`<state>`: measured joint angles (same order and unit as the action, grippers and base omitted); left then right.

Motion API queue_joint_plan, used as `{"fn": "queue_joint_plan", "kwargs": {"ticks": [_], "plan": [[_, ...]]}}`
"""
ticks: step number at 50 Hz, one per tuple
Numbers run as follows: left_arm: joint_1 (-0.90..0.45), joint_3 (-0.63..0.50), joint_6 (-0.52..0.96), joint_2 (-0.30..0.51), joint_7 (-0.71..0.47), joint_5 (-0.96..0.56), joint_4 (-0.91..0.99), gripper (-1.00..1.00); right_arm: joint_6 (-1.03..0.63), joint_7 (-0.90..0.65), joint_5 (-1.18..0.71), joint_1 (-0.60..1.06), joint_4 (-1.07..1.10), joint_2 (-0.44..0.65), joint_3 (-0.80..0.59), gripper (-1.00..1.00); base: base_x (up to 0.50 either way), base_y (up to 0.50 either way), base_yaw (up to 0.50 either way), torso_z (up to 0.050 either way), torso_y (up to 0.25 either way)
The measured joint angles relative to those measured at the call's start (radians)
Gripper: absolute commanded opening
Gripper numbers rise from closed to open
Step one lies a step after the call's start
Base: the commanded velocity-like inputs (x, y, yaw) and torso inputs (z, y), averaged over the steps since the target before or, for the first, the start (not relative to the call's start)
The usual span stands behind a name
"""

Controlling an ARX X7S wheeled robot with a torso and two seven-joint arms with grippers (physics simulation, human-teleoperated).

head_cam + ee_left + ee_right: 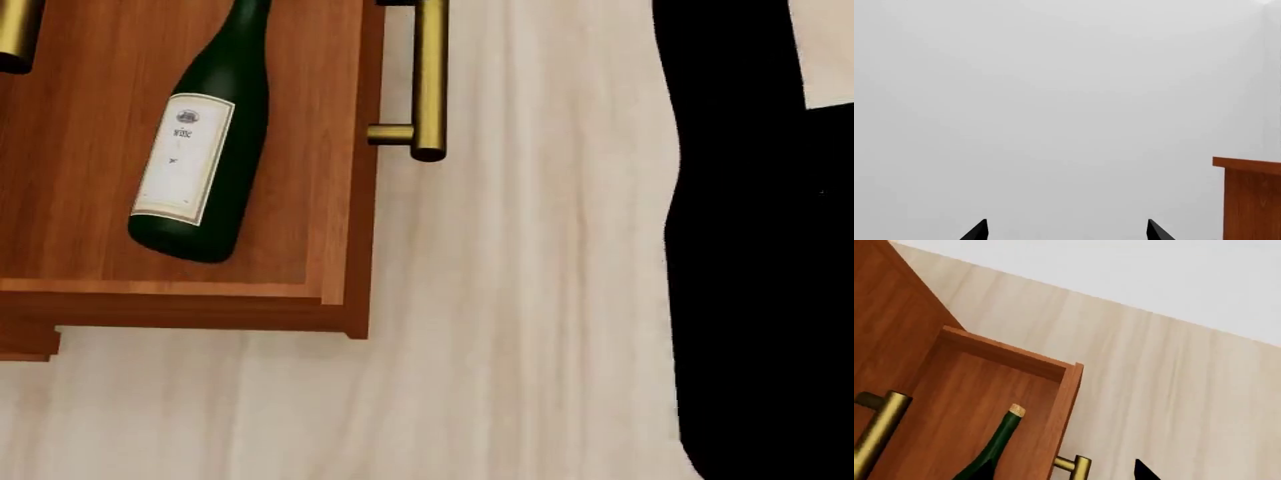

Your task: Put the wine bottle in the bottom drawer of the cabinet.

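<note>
Judging from the layout, little left beyond a clean exit: tall slim dark green glass wine bottle (200,150) with a white "WINE" label already lying on the floor of the pulled-out reddish-brown wooden bottom drawer (80,120), inside its walls, label facing up. Best done by drawing both arms up and away without brushing the glass or the long brass bar handle (429,80) on the drawer's right-hand front. If the drawer is then to be pushed shut, press squarely on that front and go slowly, since a round bottle on its side probably rolls at any jolt.

Left gripper (1067,231): two black tips set well apart with nothing between them, so spread wide and empty, facing a blank white wall with only a corner of the reddish-brown wooden cabinet (1254,200) in sight. Right gripper (1144,472): two black tips showing set wide apart, one over the drawer by the bottle and one over the pale wood-plank floor (534,300), so spread open; not touching the bottle in any view. Large black shape (761,250) at the right of the head view, likely part of the robot itself.

Long axis flat, running near to far, roughly along the drawer front. Base at the near end, close to the near wall; neck leaning slightly right toward the far end, tan cork (1017,411) pointing far.
</note>
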<state>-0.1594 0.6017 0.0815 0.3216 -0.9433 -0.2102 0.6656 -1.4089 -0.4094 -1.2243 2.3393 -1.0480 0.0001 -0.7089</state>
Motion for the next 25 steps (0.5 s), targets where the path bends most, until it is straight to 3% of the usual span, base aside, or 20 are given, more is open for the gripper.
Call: {"fn": "queue_joint_plan", "kwargs": {"ticks": [6, 19, 25], "plan": [[0.002, -0.001, 0.001, 0.001, 0.001, -0.001, -0.001, 1.00, -0.073, -0.176, -0.034, 0.008, 0.065, 0.025, 0.132, 1.00, 0.00, 0.00, 0.00, 0.000, 0.000], [0.000, -0.002, 0.012, 0.006, 0.000, -0.005, 0.002, 1.00, -0.137, -0.771, -0.587, 0.015, 0.172, 0.120, 0.172, 1.00, 0.00, 0.00, 0.00, 0.000, 0.000], [-0.001, -0.003, 0.015, 0.007, -0.001, -0.006, 0.001, 1.00, -0.148, -0.947, -0.788, 0.016, 0.211, 0.160, 0.160, 1.00, 0.00, 0.00, 0.00, 0.000, 0.000]]}}
